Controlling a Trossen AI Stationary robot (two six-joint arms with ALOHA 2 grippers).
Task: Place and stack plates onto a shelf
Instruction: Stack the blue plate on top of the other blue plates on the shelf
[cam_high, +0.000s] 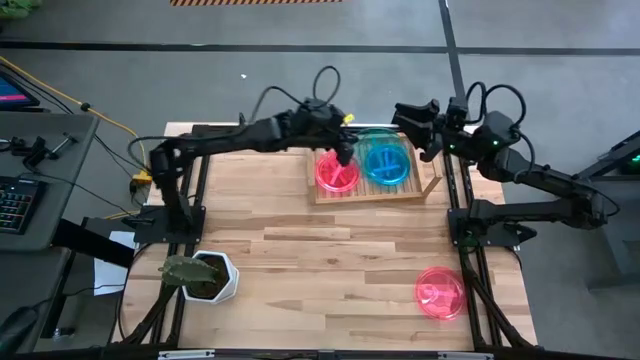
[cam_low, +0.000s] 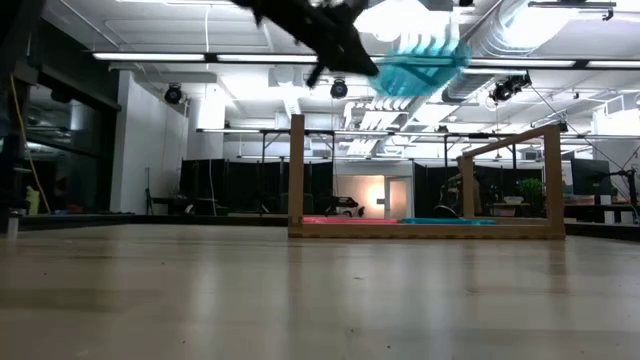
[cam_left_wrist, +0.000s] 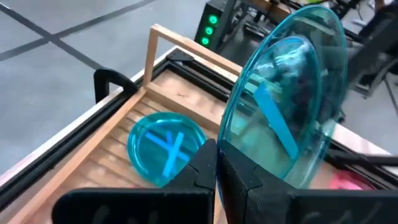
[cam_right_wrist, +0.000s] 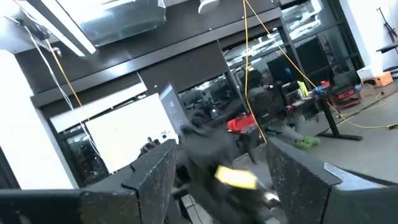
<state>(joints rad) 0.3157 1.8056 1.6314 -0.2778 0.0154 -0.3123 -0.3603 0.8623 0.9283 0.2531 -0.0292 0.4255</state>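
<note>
A lone pink plate (cam_high: 440, 292) lies flat near the front right corner of the butcher-block table (cam_high: 320, 250), nearest the overhead camera's lower edge and well apart from the action. At the back edge, right of centre, the wooden shelf (cam_high: 425, 189) already carries a pink stack (cam_high: 336, 172) on its left half and a teal stack (cam_high: 385, 163) on its right. The left gripper (cam_left_wrist: 217, 165), reaching across from the left side of the table, hangs above the shelf with its dark fingers pinched tight on the rim of a teal plate (cam_left_wrist: 292, 99), which it holds steeply tilted, almost on edge; the low view shows that plate (cam_low: 420, 60) well above the rack. The right gripper (cam_high: 415, 118) waits raised over the shelf's right end, its fingers spread and holding nothing. A white hexagonal plant pot (cam_high: 212, 277) stands near the front left corner.

The step in hand appears to be carrying this teal plate to its pile. The next move likely calls for shifting over the teal stack, levelling the plate so its ridges face up, lowering until it nests, and only then parting the fingers; released tilted, it could slide off the pile or knock the pink neighbours.
</note>
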